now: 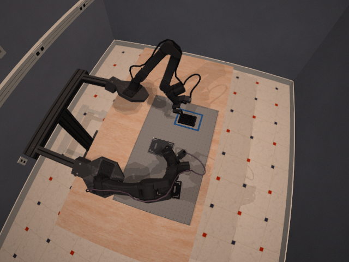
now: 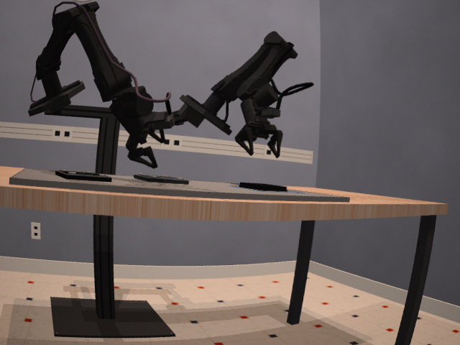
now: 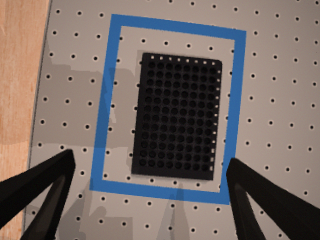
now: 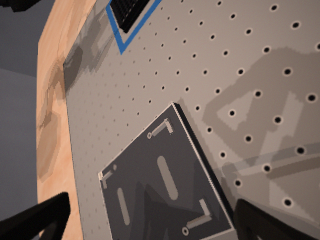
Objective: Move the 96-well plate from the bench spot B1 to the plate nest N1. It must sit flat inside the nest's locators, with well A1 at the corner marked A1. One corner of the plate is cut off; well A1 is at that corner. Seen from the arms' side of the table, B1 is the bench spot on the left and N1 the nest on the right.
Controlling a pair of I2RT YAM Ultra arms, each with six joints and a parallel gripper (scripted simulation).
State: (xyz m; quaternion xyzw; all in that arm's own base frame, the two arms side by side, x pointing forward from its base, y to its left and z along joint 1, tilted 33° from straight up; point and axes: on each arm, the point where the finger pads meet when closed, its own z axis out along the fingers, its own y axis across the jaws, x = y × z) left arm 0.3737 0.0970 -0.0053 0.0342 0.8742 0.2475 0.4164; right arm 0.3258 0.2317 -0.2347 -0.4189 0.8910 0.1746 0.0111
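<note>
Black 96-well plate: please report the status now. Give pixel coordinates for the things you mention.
Left gripper [image 1: 180,112] [image 2: 264,154] [image 3: 151,161] open, above plate; right gripper [image 2: 159,154] [image 4: 151,202] open, empty. Black rectangular 96-well plate [image 1: 187,119] [image 2: 263,186] [image 3: 177,116] [image 4: 127,12] lying inside blue outline [image 1: 200,122] [image 3: 100,130] [image 4: 119,42], ungripped. Nothing seen lying on plate.

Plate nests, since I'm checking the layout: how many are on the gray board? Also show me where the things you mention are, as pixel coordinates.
2: the middle nest [image 1: 155,148] [image 2: 161,179] [image 4: 145,187], nearer the blue outline [image 1: 200,122] [image 2: 297,192] [image 3: 106,102] [image 4: 123,47]; the end nest [image 1: 178,194] [image 2: 83,176], farther off, partly hidden from above.
</note>
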